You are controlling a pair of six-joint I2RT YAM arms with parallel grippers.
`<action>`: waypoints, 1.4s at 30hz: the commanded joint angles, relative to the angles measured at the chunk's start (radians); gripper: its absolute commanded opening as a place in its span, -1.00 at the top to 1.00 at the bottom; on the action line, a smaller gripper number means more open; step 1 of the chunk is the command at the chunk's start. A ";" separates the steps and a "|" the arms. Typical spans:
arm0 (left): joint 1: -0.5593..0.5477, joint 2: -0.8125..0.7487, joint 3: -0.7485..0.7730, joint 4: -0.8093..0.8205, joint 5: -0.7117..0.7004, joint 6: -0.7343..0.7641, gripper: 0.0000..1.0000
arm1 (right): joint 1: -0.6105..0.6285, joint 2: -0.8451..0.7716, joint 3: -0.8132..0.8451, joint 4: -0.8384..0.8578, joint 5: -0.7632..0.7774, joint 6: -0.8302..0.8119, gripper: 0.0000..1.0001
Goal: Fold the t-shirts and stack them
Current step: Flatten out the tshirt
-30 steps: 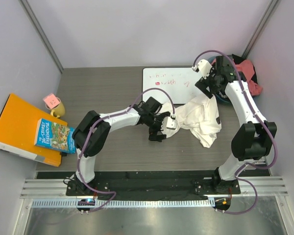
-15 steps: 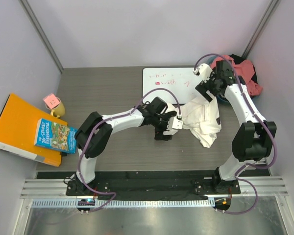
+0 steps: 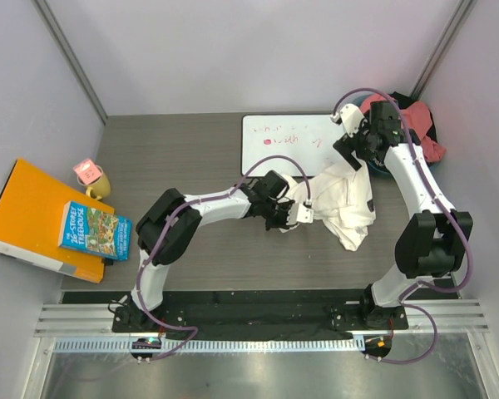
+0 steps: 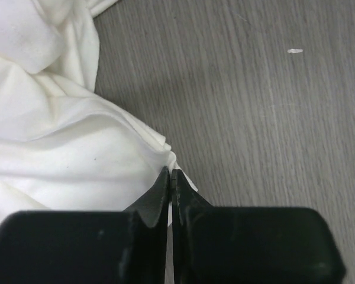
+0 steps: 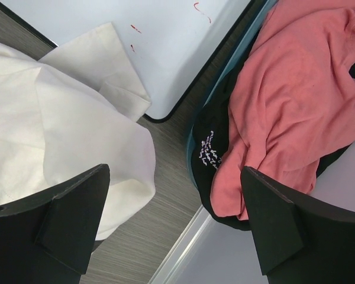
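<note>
1. Top view: the left hand has slid right across the table over the last second and now sits at the near-left edge of the white shirt. That shirt lies crumpled right of centre, its far corner on the whiteboard. The right hand hangs over that far end and has barely shifted. The pink shirt is heaped in the far right corner.
2. Left wrist: the fingers are together at the shirt's hem, with a sliver of white between them. I judge they are clamped on the white shirt.
3. Right wrist: the fingers stand wide apart and hold nothing. The white shirt lies below on the left and the pink shirt on the right.
4. Meaning: one edge now seems gripped. The right hand needs a hold before the shirt can be spread, and folding has not started.
</note>
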 commanded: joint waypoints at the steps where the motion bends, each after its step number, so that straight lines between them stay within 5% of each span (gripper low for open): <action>1: -0.007 -0.006 0.035 0.089 -0.096 -0.038 1.00 | -0.004 -0.063 0.039 0.025 -0.025 0.023 -0.94; 7: 0.050 -0.081 0.107 0.066 -0.346 -0.056 1.00 | -0.004 -0.077 0.059 -0.020 -0.065 0.018 -0.96; 15: 0.218 -0.238 0.191 -0.072 -0.567 -0.004 1.00 | -0.004 -0.070 0.087 -0.301 -0.282 0.004 -0.97; 24: 0.274 -0.289 0.134 -0.041 -0.621 0.011 1.00 | -0.004 -0.065 -0.052 -0.389 -0.409 0.083 -0.91; 31: 0.274 -0.269 0.147 -0.037 -0.629 0.014 1.00 | 0.007 -0.062 -0.118 -0.245 -0.421 0.165 -0.90; 42: 0.274 -0.255 0.161 -0.040 -0.627 0.022 1.00 | 0.033 0.073 -0.142 0.065 -0.221 0.293 -0.78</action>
